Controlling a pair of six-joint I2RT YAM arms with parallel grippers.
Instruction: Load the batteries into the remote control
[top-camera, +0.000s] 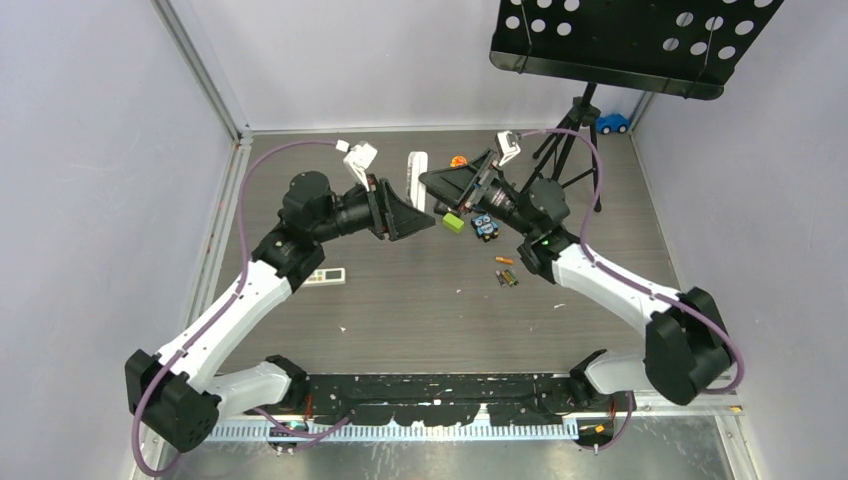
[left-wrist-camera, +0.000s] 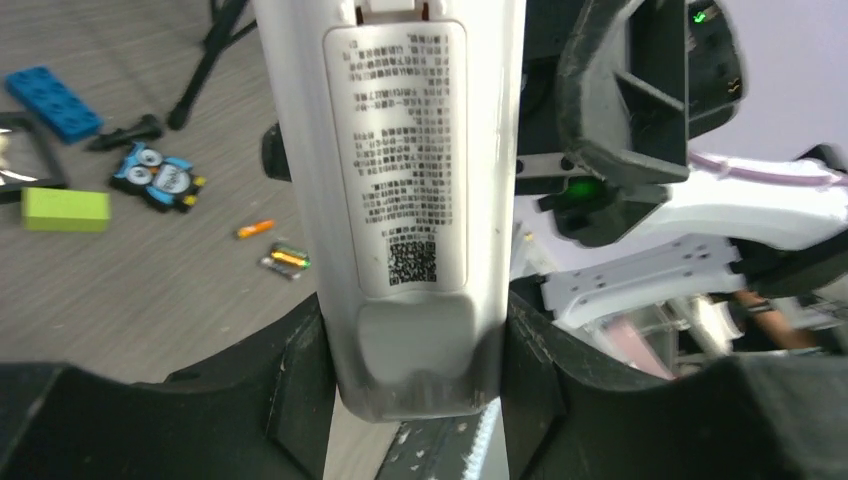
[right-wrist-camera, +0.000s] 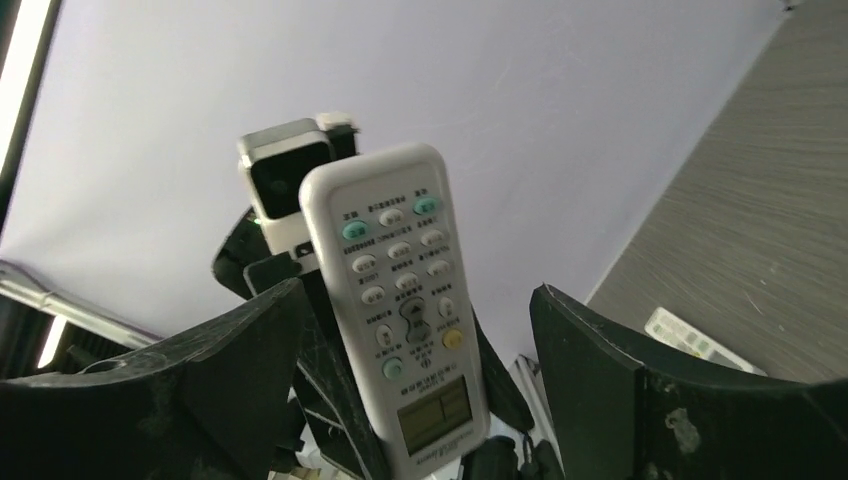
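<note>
My left gripper is shut on the display end of the white remote control and holds it up off the table, its labelled back toward the left wrist camera. In the top view the remote stands between the two grippers. My right gripper is open, one jaw on each side of the remote's button face, not touching it. The batteries lie on the table: an orange one and two dark ones, also in the left wrist view.
A second, smaller remote lies by the left arm. A green block, an owl toy and a small orange thing lie mid-table. A music stand's tripod and a blue toy car are at the back right.
</note>
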